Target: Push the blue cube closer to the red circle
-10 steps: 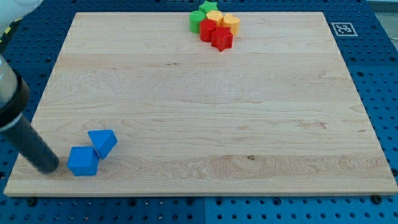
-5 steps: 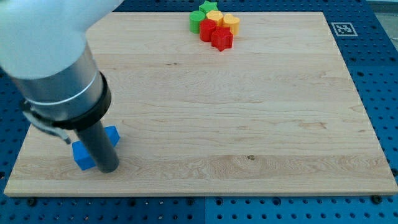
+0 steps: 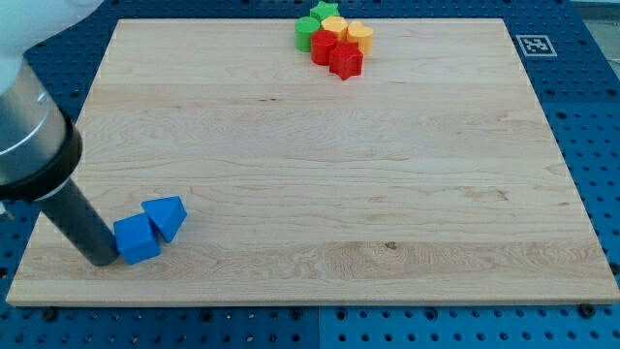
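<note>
The blue cube (image 3: pixel 137 238) lies near the board's bottom left corner, touching a blue triangular block (image 3: pixel 165 215) on its upper right. My tip (image 3: pixel 101 260) rests on the board right against the cube's left side. The red circle (image 3: pixel 324 47) sits far away at the top middle of the board, inside a tight cluster of blocks.
The cluster at the top holds a green star (image 3: pixel 327 11), a green cylinder (image 3: pixel 307 32), a yellow block (image 3: pixel 359 36) and a red star-like block (image 3: pixel 346 60). A fiducial tag (image 3: pixel 532 45) sits at the board's top right corner. The wooden board (image 3: pixel 320 174) lies on a blue pegboard.
My rod swung right over the blue blocks, then came back to the cube's left side. The cube has shifted slightly up and right and turned a little.
</note>
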`<state>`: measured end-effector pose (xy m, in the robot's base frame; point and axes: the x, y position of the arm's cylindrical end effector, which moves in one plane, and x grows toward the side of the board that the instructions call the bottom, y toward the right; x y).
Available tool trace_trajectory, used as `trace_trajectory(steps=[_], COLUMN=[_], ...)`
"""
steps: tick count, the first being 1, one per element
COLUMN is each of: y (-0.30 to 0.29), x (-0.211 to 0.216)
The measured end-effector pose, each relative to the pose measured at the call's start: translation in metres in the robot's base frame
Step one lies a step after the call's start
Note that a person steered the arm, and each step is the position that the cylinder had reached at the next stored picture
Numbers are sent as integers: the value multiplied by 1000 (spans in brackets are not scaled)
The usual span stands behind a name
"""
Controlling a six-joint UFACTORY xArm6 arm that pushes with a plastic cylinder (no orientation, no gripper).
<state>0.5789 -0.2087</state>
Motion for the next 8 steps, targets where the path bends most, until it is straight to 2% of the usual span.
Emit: trace_trajectory(steps=[2,4,8], y=[35,38,90], x=[-5,-27,-30])
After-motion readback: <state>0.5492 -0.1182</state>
